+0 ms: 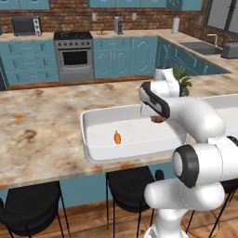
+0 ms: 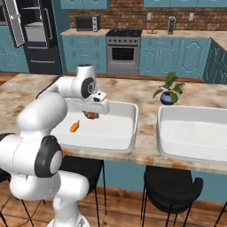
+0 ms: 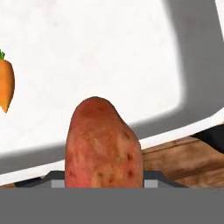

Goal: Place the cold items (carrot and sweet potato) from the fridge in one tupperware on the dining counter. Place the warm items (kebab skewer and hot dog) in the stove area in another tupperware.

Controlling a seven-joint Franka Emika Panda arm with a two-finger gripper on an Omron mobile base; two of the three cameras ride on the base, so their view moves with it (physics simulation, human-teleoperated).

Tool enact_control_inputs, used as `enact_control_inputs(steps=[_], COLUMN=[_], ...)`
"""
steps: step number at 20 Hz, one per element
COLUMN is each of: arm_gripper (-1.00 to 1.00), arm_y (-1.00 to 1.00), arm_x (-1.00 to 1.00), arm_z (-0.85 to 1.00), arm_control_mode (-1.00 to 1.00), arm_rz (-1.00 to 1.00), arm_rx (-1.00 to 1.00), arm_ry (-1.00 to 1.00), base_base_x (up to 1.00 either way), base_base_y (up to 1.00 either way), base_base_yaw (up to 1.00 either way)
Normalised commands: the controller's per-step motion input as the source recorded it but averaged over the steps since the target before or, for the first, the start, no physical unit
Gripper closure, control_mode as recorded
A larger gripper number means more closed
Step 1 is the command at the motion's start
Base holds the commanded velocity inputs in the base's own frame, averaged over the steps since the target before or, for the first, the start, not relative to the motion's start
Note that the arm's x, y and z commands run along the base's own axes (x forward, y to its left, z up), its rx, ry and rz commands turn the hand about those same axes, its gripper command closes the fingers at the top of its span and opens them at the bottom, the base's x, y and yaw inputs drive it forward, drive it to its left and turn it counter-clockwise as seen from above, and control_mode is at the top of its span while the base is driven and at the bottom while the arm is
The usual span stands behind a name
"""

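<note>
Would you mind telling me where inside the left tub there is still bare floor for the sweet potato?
The left tub has bare floor right of the carrot, up to its right wall. The pincer holds the sweet potato there.

We see a red-brown brick wall [image 1: 69, 16] running behind teal cabinets [image 1: 123, 56] topped with beige counters. A toaster oven [image 1: 25, 25] sits at the far left of that counter, and a paper towel roll [image 1: 175, 24] stands near the corner. A window [image 1: 222, 14] looks over a steel sink [image 1: 200, 46] (with a toaster [image 1: 230, 49] just beside it). Black round stools [image 2: 170, 186] stand on a wooden plank floor [image 2: 128, 208]. We note a small potted plant [image 2: 168, 91], its leaves dark green.
</note>
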Motion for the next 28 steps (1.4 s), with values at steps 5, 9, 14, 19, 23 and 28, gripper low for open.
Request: enact_control_inputs(steps=[5,9,14,19,23,28], arm_gripper=[1.0,1.0,1.0,1.0,1.0,1.0], arm_y=[0.0,0.0,0.0,0.0,-0.08,-0.01], arm_x=[0.11,0.02,0.07,0.21,0.38,0.48], arm_z=[-0.23,-0.51,-0.52,-0.39,-0.07,-0.16], arm_control_mode=[-1.0,-1.0,-1.0,-1.0,-1.0,-1.0], arm_rz=[0.0,0.0,0.0,0.0,0.01,0.0], arm_rx=[0.01,0.0,0.0,0.0,0.07,0.03], arm_ry=[0.04,0.0,0.0,0.0,0.05,0.01], base_base_x=[0.0,0.0,0.0,0.0,0.0,0.0], base_base_y=[0.0,0.0,0.0,0.0,0.0,0.0], base_base_yaw=[0.0,0.0,0.0,0.0,0.0,0.0])
